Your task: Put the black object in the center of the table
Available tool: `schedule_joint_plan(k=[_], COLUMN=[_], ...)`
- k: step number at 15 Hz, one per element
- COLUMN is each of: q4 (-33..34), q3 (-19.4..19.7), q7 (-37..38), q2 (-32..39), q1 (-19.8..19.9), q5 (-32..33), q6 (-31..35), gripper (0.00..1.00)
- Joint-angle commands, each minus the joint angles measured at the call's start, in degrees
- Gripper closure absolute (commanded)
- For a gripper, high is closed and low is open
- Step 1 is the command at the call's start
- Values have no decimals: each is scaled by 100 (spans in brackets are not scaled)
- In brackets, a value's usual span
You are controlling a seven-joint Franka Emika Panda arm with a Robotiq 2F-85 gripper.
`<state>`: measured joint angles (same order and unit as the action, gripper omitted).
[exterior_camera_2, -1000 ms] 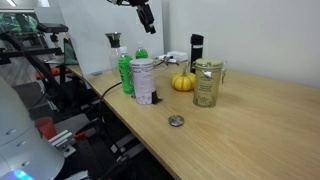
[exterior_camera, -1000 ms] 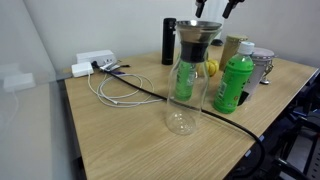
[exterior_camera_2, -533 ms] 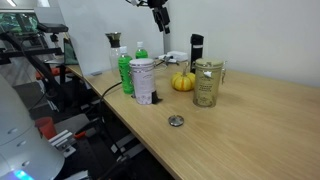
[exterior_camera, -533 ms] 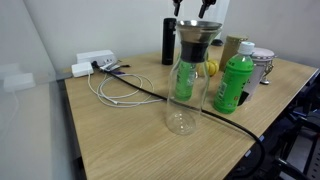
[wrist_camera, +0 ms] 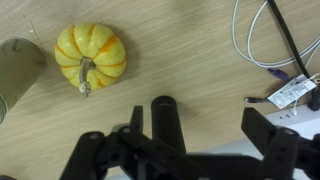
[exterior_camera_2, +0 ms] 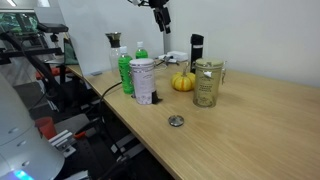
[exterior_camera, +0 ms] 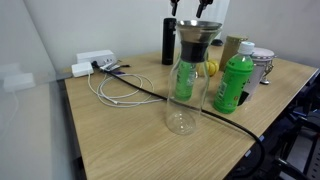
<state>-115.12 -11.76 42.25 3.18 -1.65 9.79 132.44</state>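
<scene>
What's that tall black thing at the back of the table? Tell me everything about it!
The black object is a slim cylinder, matte black with a white band near its top, like a bottle. It stands upright on the table, near the back edge by the white wall. Only the table touches it. The little pumpkin sits close by, apart. The open gripper hangs above it.

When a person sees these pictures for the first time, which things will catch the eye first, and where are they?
First comes the tall glass carafe, which stands foremost on the table in an exterior view, with a bright green bottle beside it. In the wrist view, a small yellow-orange pumpkin glows against the wood. The open gripper hangs over the black object at the back of the table.
</scene>
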Motion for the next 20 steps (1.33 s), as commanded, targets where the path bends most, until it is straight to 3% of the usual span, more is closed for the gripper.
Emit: schedule_joint_plan(k=[1, 9, 20], q4=[10, 530, 3192], q3=[232, 523, 1126], q7=[-23, 266, -226], q2=[-4, 469, 2412], q1=[-226, -328, -442], q5=[-26, 51, -120], q6=[-14, -61, -877], gripper=[0, 0, 0])
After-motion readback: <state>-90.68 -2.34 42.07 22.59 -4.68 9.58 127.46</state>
